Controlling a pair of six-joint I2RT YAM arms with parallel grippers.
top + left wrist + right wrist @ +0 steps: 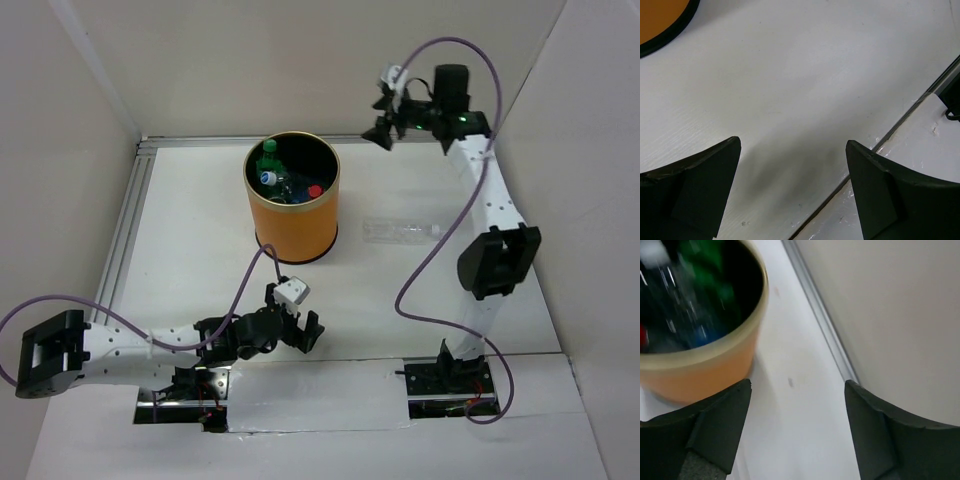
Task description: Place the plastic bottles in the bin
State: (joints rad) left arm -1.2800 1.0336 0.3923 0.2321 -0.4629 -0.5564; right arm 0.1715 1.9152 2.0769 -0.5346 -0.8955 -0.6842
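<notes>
White table with beige walls on three sides forms the work area. We see the bin standing upright toward the far left of centre, with several bottles inside it: one green, one with a blue cap, and one with a red part. One clear bottle lies on its side on the table, to the right of the bin and apart from it. The right gripper is raised near the far wall, just right of the bin rim. Its jaws stand apart with nothing between them, and the right wrist view shows the bin below and to one side. The left gripper sits low over the near part of the table, in front of the bin. Its jaws are spread wide and empty, with bare table between the fingers and the bin base at the edge of the left wrist view.
</notes>
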